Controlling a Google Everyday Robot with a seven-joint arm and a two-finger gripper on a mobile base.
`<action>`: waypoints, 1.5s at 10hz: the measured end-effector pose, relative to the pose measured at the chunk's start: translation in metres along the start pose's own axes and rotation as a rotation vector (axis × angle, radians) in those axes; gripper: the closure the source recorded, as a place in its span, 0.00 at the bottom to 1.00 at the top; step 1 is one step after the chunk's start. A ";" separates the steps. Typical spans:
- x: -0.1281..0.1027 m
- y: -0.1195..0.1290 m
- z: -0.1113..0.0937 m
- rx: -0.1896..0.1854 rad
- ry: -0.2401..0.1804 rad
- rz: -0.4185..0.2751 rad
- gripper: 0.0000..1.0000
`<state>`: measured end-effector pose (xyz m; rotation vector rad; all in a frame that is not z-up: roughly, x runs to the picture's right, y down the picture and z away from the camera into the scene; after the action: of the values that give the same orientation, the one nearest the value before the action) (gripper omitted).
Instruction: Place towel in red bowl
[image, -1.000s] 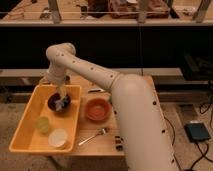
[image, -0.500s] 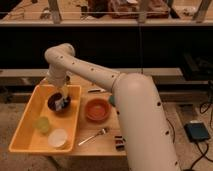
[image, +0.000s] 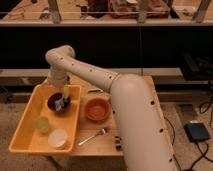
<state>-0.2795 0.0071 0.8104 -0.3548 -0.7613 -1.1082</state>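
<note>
Reach step: my end effector, fingers apart, sits over dark bowl. Next: grip towel (hard to see), shift to red bowl.

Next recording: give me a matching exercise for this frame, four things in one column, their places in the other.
Things:
1. red bowl
2. fork
3. gripper
4. green cup

Places:
A. over the dark bowl in the tray
B. on the table, just right of the tray
C. in the tray, in front of the dark bowl
D. on the table, in front of the red bowl

Pairs: 1-B, 2-D, 3-A, 4-C
</note>
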 end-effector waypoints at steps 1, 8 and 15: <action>0.000 0.006 0.005 -0.017 -0.007 -0.005 0.23; 0.002 0.023 0.028 -0.073 -0.033 -0.015 0.45; 0.012 0.039 0.052 -0.129 -0.063 -0.034 0.45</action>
<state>-0.2612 0.0476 0.8598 -0.4886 -0.7556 -1.1860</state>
